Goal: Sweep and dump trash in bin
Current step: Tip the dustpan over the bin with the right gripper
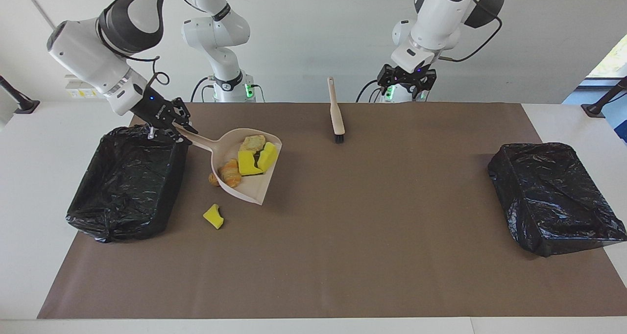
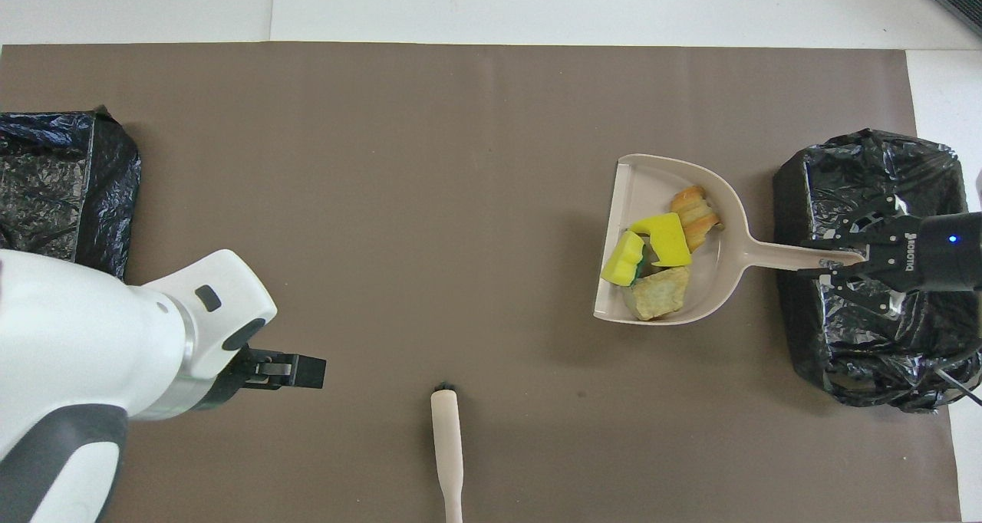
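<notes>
Brown mat (image 1: pixel 343 255) covers the table. One black-lined bin (image 1: pixel 125 182) sits at the right arm's end of the mat, another black-lined bin (image 1: pixel 553 197) at the left arm's end. Right gripper (image 1: pixel 169 123), over the first bin's rim, is clamped on the handle of the pale pink dustpan (image 1: pixel 245 187), pan lifted off the mat w/ four trash scraps (image 1: pixel 247 160) in it. One yellow sponge chunk (image 1: pixel 214 217) and a tan lump (image 1: pixel 213 178) lie on the mat beside that bin. Brush (image 1: pixel 336 113) lies near the mat's robot-side edge. Left gripper (image 1: pixel 406 77) hangs over the mat, fingers spread, nothing held.
</notes>
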